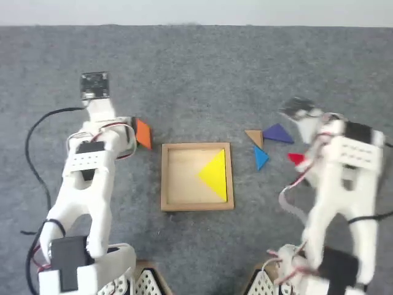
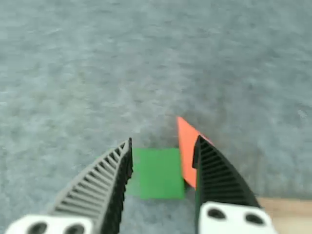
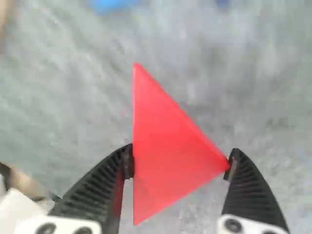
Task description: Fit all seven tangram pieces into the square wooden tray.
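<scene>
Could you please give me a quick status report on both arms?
Left gripper open over green square, orange piece beside. Right gripper shut on red triangle. Tray holds yellow triangle. Blue piece lies between red triangle and tray.

This is a robotics lab bench. A white plastic left robot arm (image 1: 86, 178) and a matching white right robot arm (image 1: 341, 184), trailing loose black cables (image 1: 31, 153), stand on a table covered in grey felt-like matting (image 1: 202, 74). A plain pale wall (image 1: 196, 12) runs behind, and a square wooden tray (image 1: 164, 178) lies between the arms.
</scene>
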Controlling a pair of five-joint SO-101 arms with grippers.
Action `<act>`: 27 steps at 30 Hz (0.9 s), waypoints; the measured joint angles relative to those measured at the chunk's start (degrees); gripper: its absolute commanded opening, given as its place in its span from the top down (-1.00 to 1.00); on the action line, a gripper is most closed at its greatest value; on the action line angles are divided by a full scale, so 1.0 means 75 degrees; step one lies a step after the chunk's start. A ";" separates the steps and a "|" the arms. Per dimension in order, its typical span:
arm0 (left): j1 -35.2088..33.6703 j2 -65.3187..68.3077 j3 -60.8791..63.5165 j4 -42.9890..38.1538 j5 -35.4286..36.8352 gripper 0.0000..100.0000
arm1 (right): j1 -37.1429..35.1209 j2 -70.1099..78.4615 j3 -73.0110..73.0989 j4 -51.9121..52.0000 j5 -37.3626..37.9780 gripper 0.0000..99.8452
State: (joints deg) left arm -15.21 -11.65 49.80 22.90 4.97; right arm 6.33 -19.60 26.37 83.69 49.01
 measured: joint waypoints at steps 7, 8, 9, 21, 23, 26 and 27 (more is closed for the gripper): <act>-0.0504 0.0000 0.0000 -0.0117 0.0270 0.60 | -0.2966 0.0281 -0.1102 0.0082 -0.2766 0.59; -0.0563 0.0000 0.0000 -0.0117 0.0270 0.60 | -0.3212 0.0586 -0.1360 0.0082 -0.3106 0.59; -0.0633 0.0000 0.0000 -0.0199 0.0270 0.60 | -0.3423 0.0926 -0.1606 0.0082 -0.3376 0.59; -0.1887 0.1254 -0.0539 -0.1207 0.1407 0.60 | -0.4607 0.4360 -0.4126 -0.0422 -0.3845 0.59; -0.1922 0.1547 -0.0774 -0.1207 0.1407 0.60 | -0.4595 0.4595 -0.4267 -0.0551 -0.3528 0.59; -0.1922 0.1688 -0.1090 -0.0867 0.1418 0.60 | -0.4618 0.4712 -0.4360 -0.0844 -0.2919 0.59; -0.1922 0.1688 -0.1196 -0.0703 0.1418 0.60 | -0.4630 0.4747 -0.4360 -0.0914 -0.2766 0.59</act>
State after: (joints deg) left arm -29.63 1.01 40.84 17.63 15.60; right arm -28.40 16.00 -6.33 76.84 28.26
